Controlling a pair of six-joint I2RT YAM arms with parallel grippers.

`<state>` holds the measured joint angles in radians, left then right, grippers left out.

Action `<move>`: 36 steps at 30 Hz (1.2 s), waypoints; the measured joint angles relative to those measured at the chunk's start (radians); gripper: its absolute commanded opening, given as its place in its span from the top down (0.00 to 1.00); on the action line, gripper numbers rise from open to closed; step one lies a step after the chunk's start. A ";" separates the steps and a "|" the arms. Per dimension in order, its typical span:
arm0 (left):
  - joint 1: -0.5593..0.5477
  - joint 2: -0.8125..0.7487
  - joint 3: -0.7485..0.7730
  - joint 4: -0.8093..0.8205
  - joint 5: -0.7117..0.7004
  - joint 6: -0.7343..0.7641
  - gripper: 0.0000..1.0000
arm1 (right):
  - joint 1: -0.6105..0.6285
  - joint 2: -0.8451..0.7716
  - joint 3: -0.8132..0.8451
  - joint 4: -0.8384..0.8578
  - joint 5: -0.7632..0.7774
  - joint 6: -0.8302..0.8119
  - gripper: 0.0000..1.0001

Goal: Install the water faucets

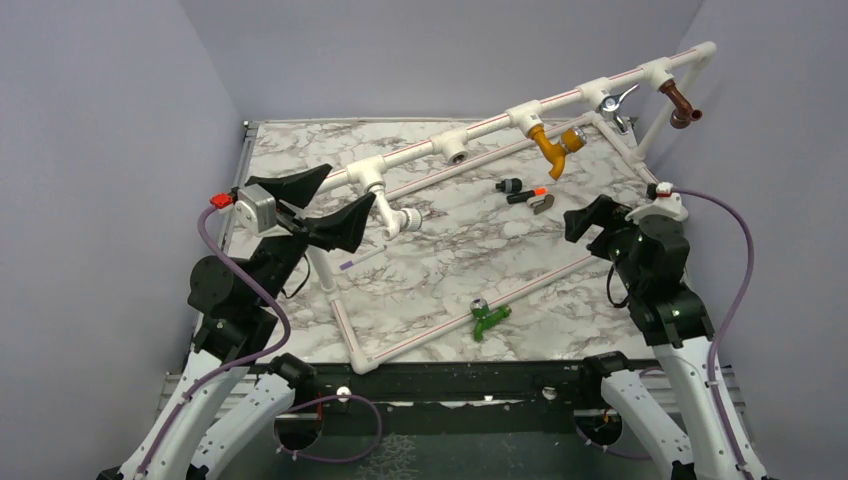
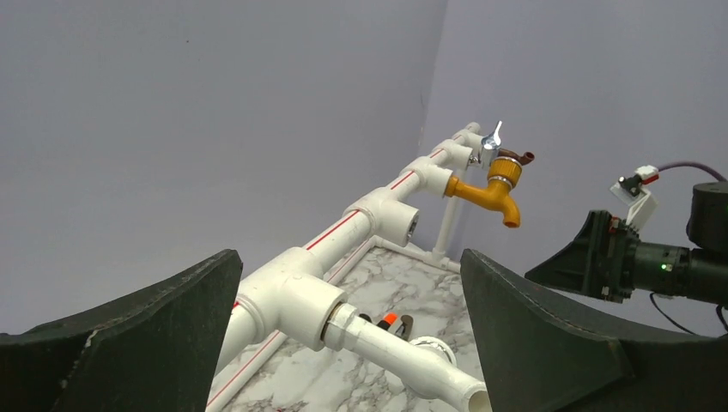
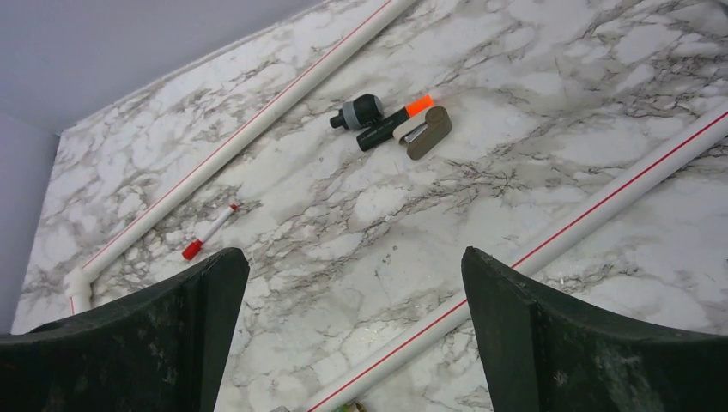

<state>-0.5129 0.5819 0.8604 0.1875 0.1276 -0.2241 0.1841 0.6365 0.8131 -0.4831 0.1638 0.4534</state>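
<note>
The green faucet [image 1: 489, 318] with a silver knob lies on the marble table against the front pipe; only a sliver shows at the bottom edge of the right wrist view [image 3: 348, 408]. A white faucet [image 1: 398, 215] sits screwed into the left tee, just beyond the fingers of my open, empty left gripper [image 1: 345, 192] and untouched by them; it also shows in the left wrist view [image 2: 403, 352]. A yellow faucet [image 1: 555, 145] and a brown one [image 1: 680, 103] hang on the top pipe. My right gripper [image 1: 585, 222] is open and empty above the table.
The white pipe frame [image 1: 480, 128] has an unfilled tee socket [image 1: 457, 152]. A black marker with an orange tip [image 1: 525, 190] and a grey part lie mid-table, also in the right wrist view [image 3: 391, 124]. A red-capped pen [image 3: 206, 233] lies near the back pipe.
</note>
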 measured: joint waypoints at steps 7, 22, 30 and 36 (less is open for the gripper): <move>0.000 0.000 0.001 -0.013 0.018 -0.016 0.01 | 0.000 0.027 0.130 -0.120 -0.023 -0.028 0.00; 0.000 -0.007 0.076 -0.163 -0.007 -0.026 0.01 | 0.000 -0.001 0.053 -0.135 -0.359 -0.146 0.09; 0.000 -0.021 0.108 -0.294 -0.055 -0.024 0.01 | 0.002 0.108 -0.020 -0.079 -0.537 -0.149 0.16; 0.000 -0.039 0.108 -0.335 -0.088 -0.013 0.01 | 0.076 0.149 -0.050 -0.069 -0.542 -0.142 0.17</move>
<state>-0.5129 0.5430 0.9684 -0.1474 0.0395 -0.2371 0.2596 0.7853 0.7631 -0.5518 -0.3782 0.3115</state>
